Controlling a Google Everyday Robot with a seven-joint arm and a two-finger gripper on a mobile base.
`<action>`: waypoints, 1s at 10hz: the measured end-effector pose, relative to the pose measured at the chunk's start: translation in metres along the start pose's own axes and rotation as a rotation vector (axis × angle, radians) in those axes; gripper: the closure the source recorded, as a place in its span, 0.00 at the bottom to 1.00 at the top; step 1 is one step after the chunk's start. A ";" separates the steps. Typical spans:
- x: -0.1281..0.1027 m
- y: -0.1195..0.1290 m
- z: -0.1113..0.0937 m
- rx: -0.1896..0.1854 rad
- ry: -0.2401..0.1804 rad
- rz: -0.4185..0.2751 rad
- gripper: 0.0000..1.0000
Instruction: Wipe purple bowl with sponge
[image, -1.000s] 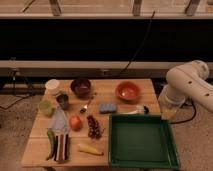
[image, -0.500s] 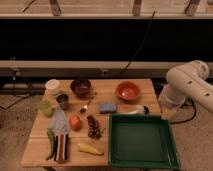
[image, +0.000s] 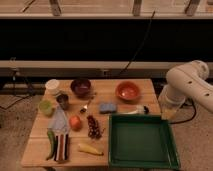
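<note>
The purple bowl (image: 80, 86) stands at the back of the wooden table (image: 105, 95), left of centre. The light-blue sponge (image: 107, 107) lies flat on the table in front of it and to the right, between the purple bowl and the orange bowl (image: 127, 91). My white arm (image: 187, 85) is folded at the table's right side. My gripper (image: 169, 109) hangs in the air by the table's right edge, well away from the sponge and bowl, and holds nothing that I can see.
A large green tray (image: 142, 140) fills the front right. A white-handled brush (image: 137, 110) lies beside the sponge. On the left are a white cup (image: 52, 86), grey cup (image: 63, 100), green cup (image: 46, 107), pale cloth (image: 59, 121), fruit (image: 75, 122) and grapes (image: 93, 127).
</note>
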 end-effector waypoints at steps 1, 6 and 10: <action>0.000 -0.001 0.000 0.000 0.000 0.000 0.35; -0.057 -0.023 0.024 -0.046 -0.064 -0.062 0.35; -0.153 -0.076 0.075 -0.077 -0.122 -0.139 0.35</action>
